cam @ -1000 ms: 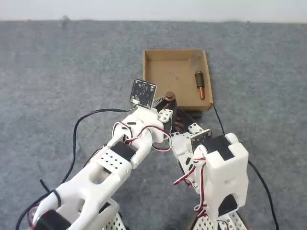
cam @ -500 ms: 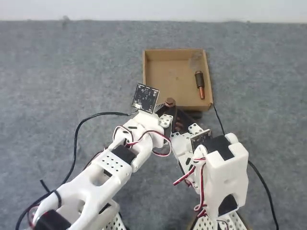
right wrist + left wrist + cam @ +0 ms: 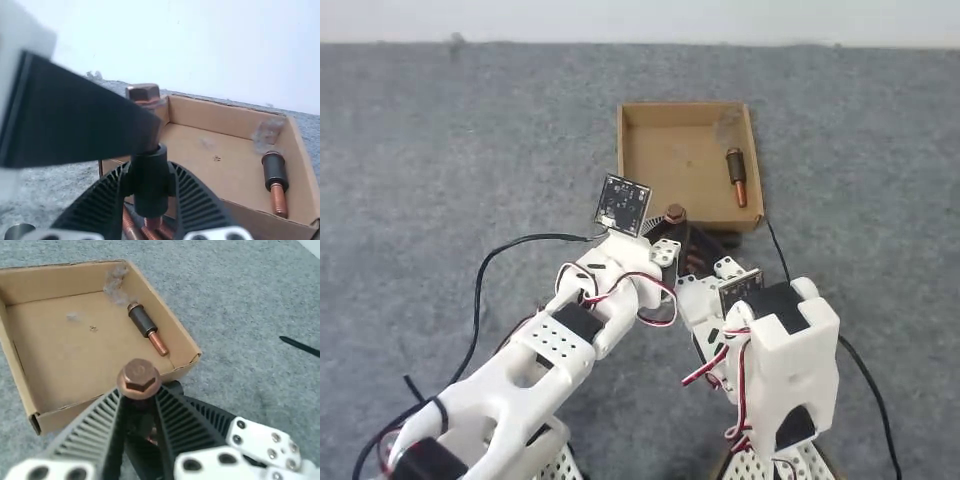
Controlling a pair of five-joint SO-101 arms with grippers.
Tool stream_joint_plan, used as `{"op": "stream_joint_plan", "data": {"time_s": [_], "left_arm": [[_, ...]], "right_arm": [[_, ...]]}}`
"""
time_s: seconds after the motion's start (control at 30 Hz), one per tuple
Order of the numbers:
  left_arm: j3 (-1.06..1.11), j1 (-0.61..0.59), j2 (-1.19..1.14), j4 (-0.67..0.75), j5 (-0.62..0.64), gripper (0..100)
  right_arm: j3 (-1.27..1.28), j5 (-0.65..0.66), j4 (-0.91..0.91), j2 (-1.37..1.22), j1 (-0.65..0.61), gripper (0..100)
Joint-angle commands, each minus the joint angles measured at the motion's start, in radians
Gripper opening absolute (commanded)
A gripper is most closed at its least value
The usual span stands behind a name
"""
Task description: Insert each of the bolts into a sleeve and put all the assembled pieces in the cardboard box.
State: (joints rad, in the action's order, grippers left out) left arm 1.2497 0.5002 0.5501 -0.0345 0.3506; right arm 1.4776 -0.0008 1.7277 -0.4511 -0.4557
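Right tool point(image 3: 150, 176): closed round the black sleeve point(image 3: 149, 162), which is held upright just short of the box. Copper threads are seen poking out beneath.
Left tool point(image 3: 140, 392): clamped on the bolt point(image 3: 140, 377) just under its hex head, with the shank sunk into the sleeve.
Cardboard box point(image 3: 670, 160): set on the grey tabletop point(image 3: 470, 130), just beyond both tools.
Assembled piece point(image 3: 737, 178): laid flat inside the box, close along the wall on the right arm's side.

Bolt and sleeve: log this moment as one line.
left gripper: shut on bolt | right gripper: shut on sleeve | bolt head above sleeve, threads below | cardboard box: one assembled piece inside
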Motion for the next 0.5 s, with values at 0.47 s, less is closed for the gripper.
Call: {"op": "stream_joint_plan", "data": {"time_s": [0.47], "left_arm": [[0.022,0.017,0.032,-0.008,-0.002,12]], "right_arm": [[-0.015,0.0,0.03,0.073,0.039,0.6]]}}
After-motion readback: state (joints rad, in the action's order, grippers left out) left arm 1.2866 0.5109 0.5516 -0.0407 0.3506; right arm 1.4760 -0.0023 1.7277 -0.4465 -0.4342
